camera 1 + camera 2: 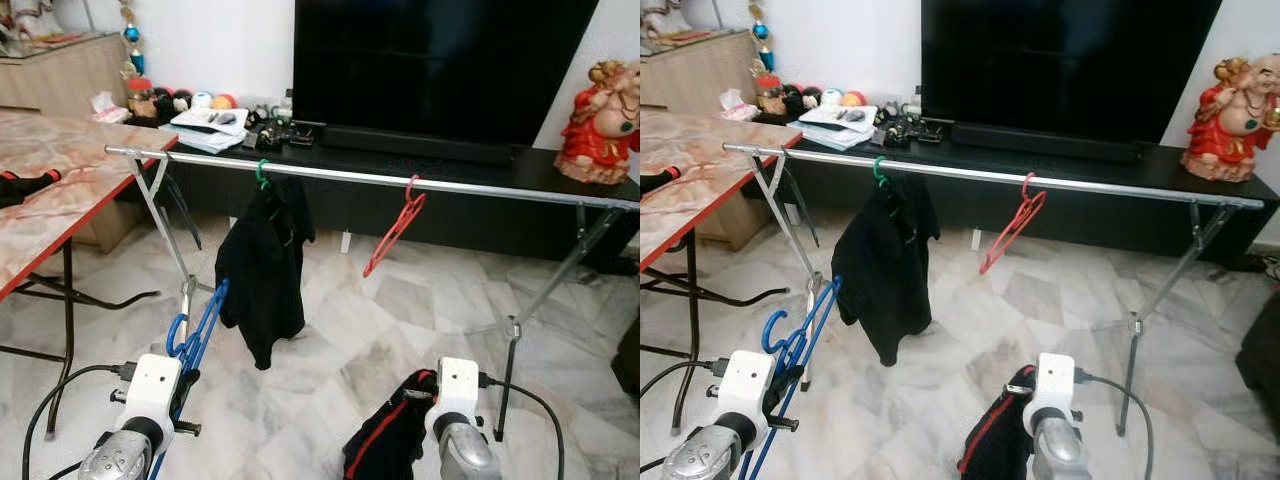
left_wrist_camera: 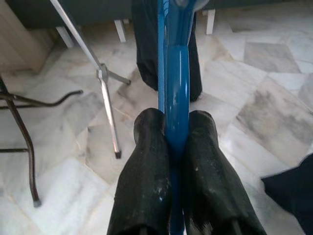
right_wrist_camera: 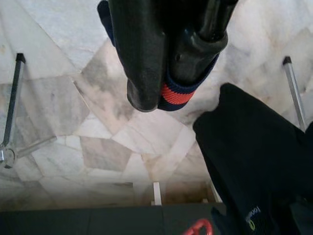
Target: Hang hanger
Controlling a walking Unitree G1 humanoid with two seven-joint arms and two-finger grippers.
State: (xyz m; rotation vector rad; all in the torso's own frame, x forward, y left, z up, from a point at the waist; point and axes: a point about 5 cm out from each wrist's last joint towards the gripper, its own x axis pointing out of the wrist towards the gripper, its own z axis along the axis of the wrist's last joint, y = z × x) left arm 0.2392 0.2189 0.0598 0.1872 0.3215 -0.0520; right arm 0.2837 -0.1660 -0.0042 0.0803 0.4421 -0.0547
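Note:
My left gripper [image 2: 175,122] is shut on the upper part of a blue hanger [image 1: 200,325], held low in front of the rack's left leg with its hook pointing up. Low on the right, my right gripper [image 3: 166,88] is shut on a dark garment with a red stripe [image 1: 385,440], which droops toward the floor. A silver rail [image 1: 450,184] runs across ahead of me. A black garment [image 1: 265,270] hangs from it on a green hanger [image 1: 262,175]. To its right an empty red hanger [image 1: 395,230] hangs tilted.
A marble-top table [image 1: 50,190] stands at my left. Behind the rail are a black console [image 1: 560,170], a large TV [image 1: 440,60] and a red figurine [image 1: 600,120]. The rack's crossed legs [image 1: 160,215] and right leg [image 1: 510,370] rest on the marble floor.

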